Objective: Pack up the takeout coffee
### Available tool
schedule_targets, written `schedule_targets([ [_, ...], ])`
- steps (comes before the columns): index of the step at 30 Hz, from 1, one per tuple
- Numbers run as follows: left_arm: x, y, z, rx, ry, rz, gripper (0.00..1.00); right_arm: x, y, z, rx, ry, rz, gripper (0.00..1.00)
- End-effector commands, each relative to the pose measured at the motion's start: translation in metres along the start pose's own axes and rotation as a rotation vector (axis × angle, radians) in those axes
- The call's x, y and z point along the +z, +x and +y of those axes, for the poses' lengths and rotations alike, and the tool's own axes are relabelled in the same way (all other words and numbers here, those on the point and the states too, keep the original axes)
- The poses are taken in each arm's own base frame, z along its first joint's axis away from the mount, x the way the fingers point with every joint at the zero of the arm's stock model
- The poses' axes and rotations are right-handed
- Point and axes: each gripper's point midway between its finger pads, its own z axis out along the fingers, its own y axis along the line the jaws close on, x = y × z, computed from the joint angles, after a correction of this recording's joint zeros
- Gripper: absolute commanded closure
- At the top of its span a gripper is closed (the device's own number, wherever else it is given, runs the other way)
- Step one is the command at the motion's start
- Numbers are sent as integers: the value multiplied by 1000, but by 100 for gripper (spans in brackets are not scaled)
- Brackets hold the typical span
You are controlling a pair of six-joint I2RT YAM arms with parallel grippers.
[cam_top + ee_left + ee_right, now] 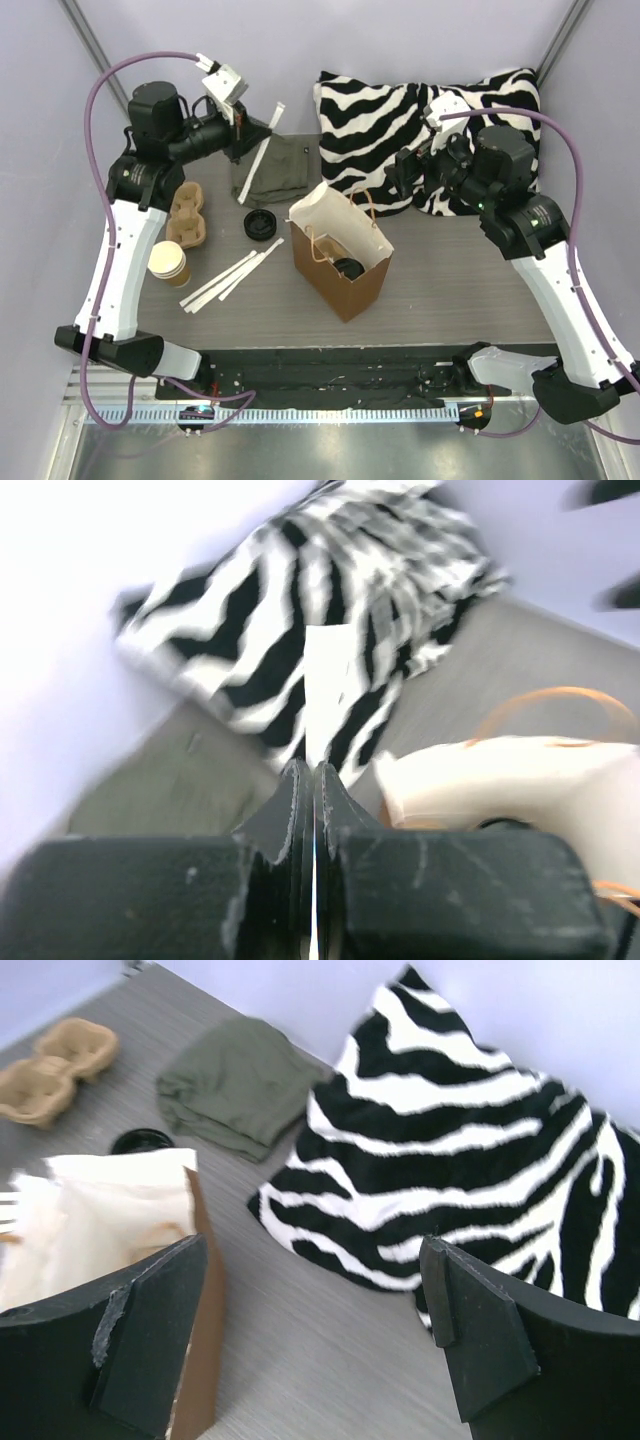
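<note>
Cup (168,262): stood upright on counter (460,280), near left, beside carrier (187,212). Left jaws: clamped on white strip (265,150), far left; nearer pair, cup nearward of them. Right jaws: held apart over pillow (380,110), far right, well off.

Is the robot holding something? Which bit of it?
The left gripper pinches a thin white strip partway along, one end sticking out beyond it. The right gripper is open and empty.
</note>
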Motion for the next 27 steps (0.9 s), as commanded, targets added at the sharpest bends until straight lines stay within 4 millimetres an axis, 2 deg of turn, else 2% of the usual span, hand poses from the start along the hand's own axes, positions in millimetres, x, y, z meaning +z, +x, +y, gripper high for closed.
schedule_targets([
  [1, 4, -52, -71, 187, 351, -180, 100, -22, -46, 21, -44, -138, -132, 5],
  [3, 5, -62, -92, 239, 430, -227, 100, -25, -46, 20, -46, -136, -124, 5],
  [4, 4, -65, -114, 253, 514, -248, 100, -27, -45, 19, -49, -129, -123, 5],
  [5, 5, -70, -123, 277, 548, -282, 100, -28, -43, 17, -49, -117, -116, 5],
  [6, 6, -69, -133, 277, 586, -292, 100, -27, -37, 16, -45, -109, -101, 5],
  [7, 4, -69, -152, 284, 664, -314, 100, -30, -35, 15, -41, -100, -102, 5],
  [8, 4, -75, -161, 314, 696, -357, 100, -31, -33, 13, -35, -85, -97, 4],
  [10, 5, -65, -186, 327, 805, -375, 100, -33, -27, 13, -11, -76, -87, 5],
  [13, 4, -50, -209, 331, 924, -369, 100, -35, -22, 11, 6, -54, -78, 4],
  [19, 21, -2, -215, 357, 1005, -330, 100, -37, -10, 8, 25, -34, -56, 4],
  [24, 36, 25, -213, 420, 1018, -310, 100, -36, 1, 6, 42, -17, -25, 4],
  [25, 35, 39, -213, 396, 1031, -260, 100, -36, 3, 6, 44, -17, -19, 3],
  [27, 40, 51, -210, 488, 1022, -266, 100, -35, 7, 5, 52, -14, -8, 3],
])
